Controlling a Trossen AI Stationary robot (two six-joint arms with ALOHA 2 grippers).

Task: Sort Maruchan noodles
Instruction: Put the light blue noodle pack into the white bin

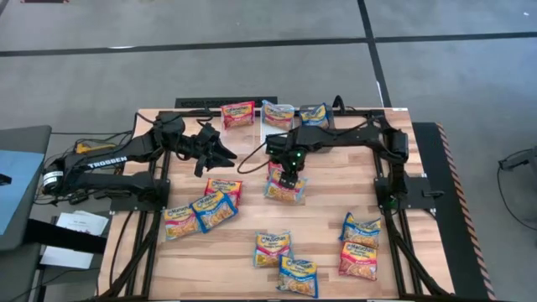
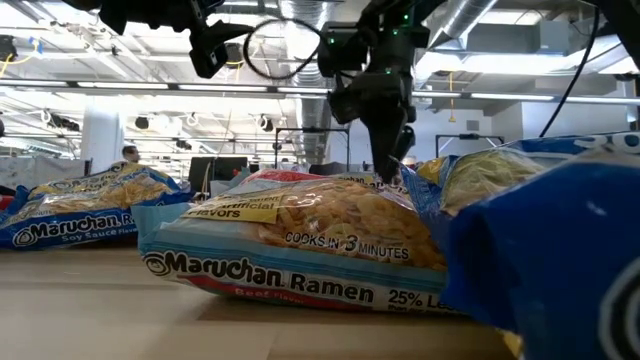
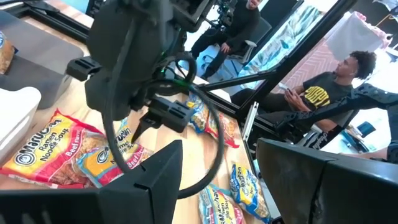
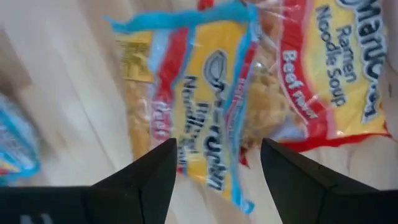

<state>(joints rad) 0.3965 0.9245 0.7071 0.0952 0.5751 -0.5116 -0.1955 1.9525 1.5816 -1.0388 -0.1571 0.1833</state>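
Note:
Several Maruchan noodles packets lie flat on the wooden table [image 1: 327,210]. My right gripper [image 1: 289,174] points down, open, just over a blue-banded packet [image 4: 205,106] at the table's middle. That packet lies partly on a red-banded beef packet [image 4: 336,81]; the fingers [image 4: 149,177] stand above its far part, and I see no touch. In the low view this gripper [image 2: 388,160] comes down behind a beef packet [image 2: 300,240]. My left gripper [image 1: 220,151] hovers open, nearly level, above the table's left part, pointing toward the right arm [image 3: 137,62].
Three packets [image 1: 277,113] line the far edge. Three more [image 1: 210,208] lie at the left, two [image 1: 285,260] by the near edge, two [image 1: 361,243] at the right. Black frame rails [image 1: 390,193] border the table. People sit beyond the table [image 3: 323,93].

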